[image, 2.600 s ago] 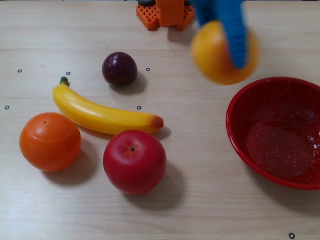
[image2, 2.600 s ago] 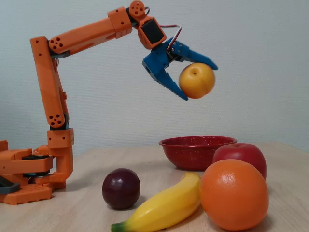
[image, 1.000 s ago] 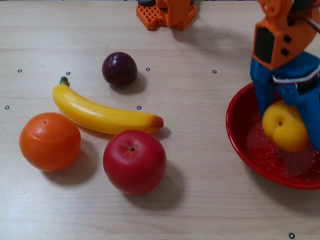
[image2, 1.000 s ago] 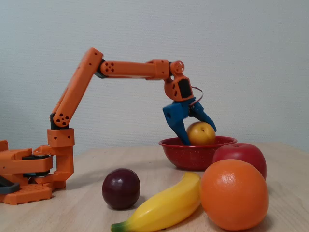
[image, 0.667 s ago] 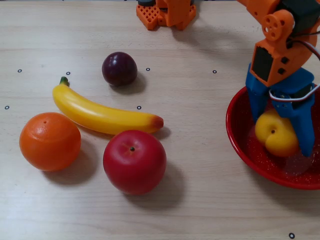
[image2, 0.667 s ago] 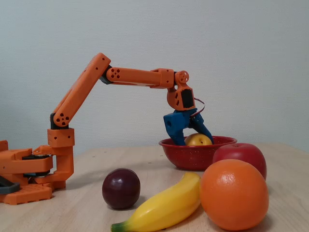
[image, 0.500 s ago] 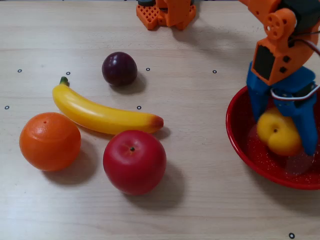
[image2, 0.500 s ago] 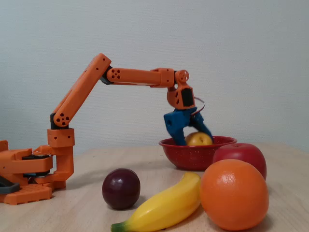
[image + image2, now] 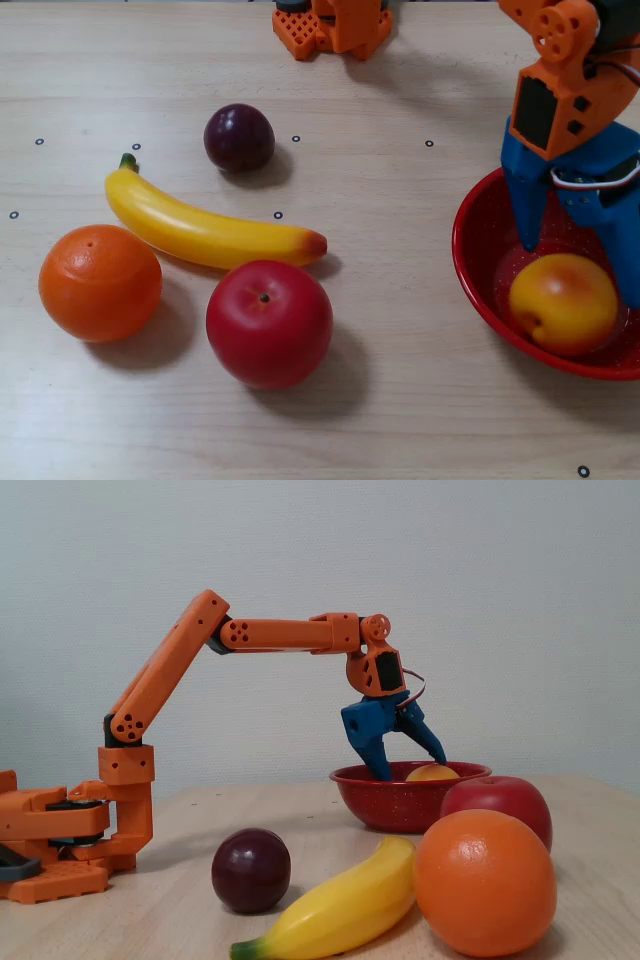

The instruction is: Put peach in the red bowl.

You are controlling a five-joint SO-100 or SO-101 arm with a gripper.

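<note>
The peach [image 9: 563, 303], yellow-orange with a reddish blush, rests inside the red bowl [image 9: 470, 260] at the right edge of a fixed view. Its top peeks over the bowl's rim in the side-on fixed view [image 9: 433, 773], where the bowl [image 9: 400, 802] stands behind the apple. My gripper [image 9: 578, 265] with blue fingers hangs over the bowl, open. Its fingers reach down into the bowl on either side of the peach and are spread wider than it. In the side-on fixed view the gripper [image 9: 412, 767] is open too, with the tips at rim height.
On the table to the left of the bowl lie a red apple [image 9: 268, 322], a large orange [image 9: 100, 282], a banana [image 9: 200, 228] and a dark plum [image 9: 239, 137]. The arm's orange base [image 9: 335, 25] stands at the far edge.
</note>
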